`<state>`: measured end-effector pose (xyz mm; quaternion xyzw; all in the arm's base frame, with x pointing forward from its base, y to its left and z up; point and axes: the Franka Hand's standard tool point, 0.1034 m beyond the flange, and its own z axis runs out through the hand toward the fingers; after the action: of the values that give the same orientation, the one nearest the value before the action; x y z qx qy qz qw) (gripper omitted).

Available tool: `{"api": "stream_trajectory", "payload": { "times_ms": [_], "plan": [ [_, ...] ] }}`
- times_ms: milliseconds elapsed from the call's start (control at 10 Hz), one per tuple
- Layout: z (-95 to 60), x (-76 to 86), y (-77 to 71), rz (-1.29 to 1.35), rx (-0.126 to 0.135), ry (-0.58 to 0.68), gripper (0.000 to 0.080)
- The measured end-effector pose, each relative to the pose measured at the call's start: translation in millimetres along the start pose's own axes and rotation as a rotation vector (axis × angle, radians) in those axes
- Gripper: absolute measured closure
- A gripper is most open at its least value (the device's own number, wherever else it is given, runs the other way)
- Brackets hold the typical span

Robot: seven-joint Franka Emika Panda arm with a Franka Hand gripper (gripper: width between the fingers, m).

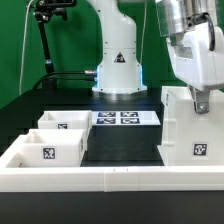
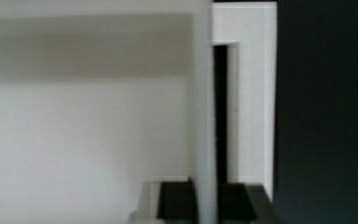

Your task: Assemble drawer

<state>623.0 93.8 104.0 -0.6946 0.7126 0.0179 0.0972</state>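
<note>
Low white wall [image 1: 20, 160]: runs down the exterior view's left side and along the lower edge, closing in the black table [image 1: 120, 148] on those two sides.
Black stand [image 1: 45, 35]: upper left of the exterior frame, behind the table, well apart from the parts.
Front small box [image 1: 48, 150]: lower left, open top up, tag facing the camera, near the wall's corner.
Rear small box [image 1: 66, 122]: just behind the front one. Whether the two touch cannot be told.
Open room: a bare black strip in the middle of the frame between the small boxes and the tall part, reaching from the flat board down to the front wall.
Marker board [image 1: 122, 117]: lies flat at centre, just in front of the robot base [image 1: 118, 65].
Housing [image 1: 188, 130]: upright at the right of the frame, tag low on its front face, its far side cut by the frame edge.
Gripper [image 1: 203, 103]: upper right, lowered onto the housing's top edge.
Fingers [image 2: 172, 203]: in the wrist view the dark tips stand on either side of a thin white wall of the housing. They most likely pinch it.
</note>
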Motion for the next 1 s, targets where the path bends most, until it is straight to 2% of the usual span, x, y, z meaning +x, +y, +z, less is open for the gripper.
{"api": "stream_trajectory", "payload": {
  "times_ms": [300, 800, 1000],
  "plan": [
    [-1.3, 0.3, -11.1, -0.046, 0.004, 0.003, 0.076],
    [-0.4, 0.4, -12.4, -0.051, 0.011, 0.004, 0.076],
    [0.5, -0.2, -18.8, -0.052, 0.018, 0.003, 0.076]
  ]
}}
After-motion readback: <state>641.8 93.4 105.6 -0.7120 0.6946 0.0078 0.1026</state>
